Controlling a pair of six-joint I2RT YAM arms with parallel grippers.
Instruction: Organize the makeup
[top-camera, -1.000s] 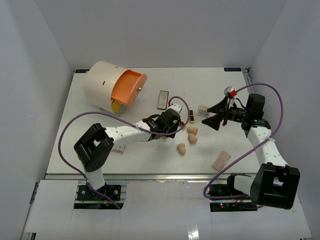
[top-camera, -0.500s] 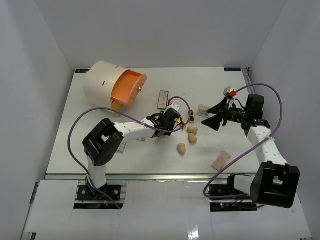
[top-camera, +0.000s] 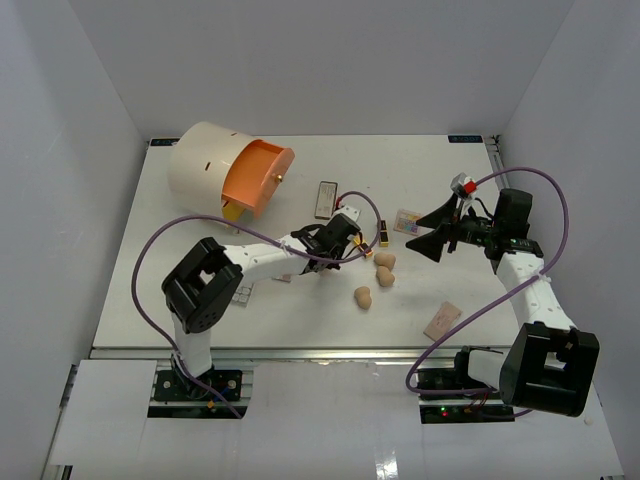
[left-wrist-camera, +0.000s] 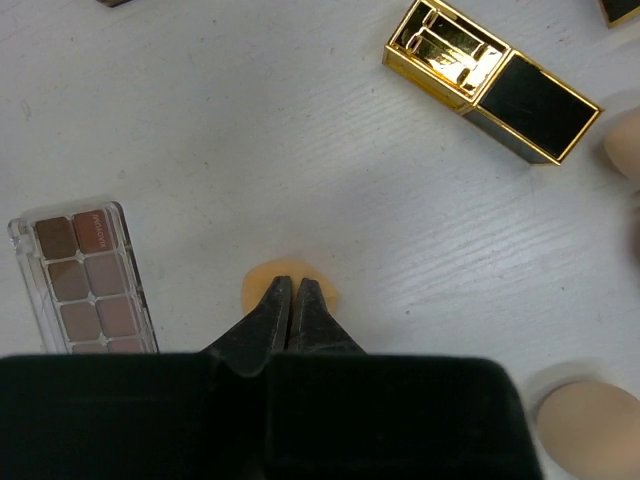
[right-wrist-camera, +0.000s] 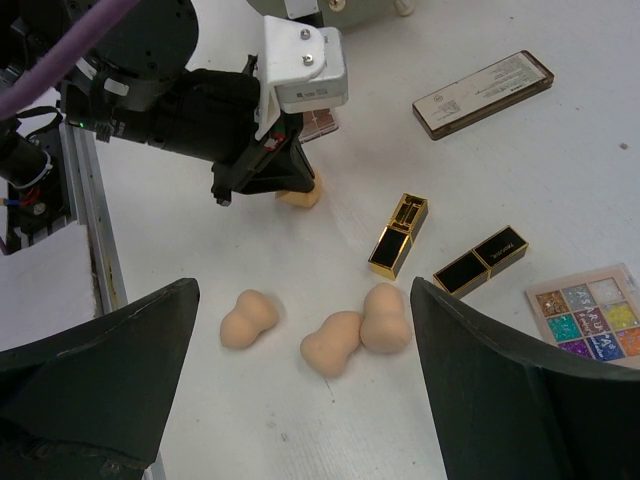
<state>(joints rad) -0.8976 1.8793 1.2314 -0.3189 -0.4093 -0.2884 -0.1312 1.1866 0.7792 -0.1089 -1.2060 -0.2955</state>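
My left gripper is shut, its tips pinching the top of a tan sponge that rests on the table. The right wrist view shows that sponge under the left gripper. Three more tan sponges lie just right of it. Two gold-and-black lipsticks lie beyond them. A brown-toned palette lies left of the left jaws. My right gripper hangs open above the table, right of the sponges, with nothing in it.
A cream cylinder with an orange drawer pulled out lies at the back left. A grey palette sits beside it, a multicolour palette near the right gripper, and a pinkish palette at the front right.
The left arm lowered over the sponge, then its jaws closed from half open to shut. The right arm has not moved.
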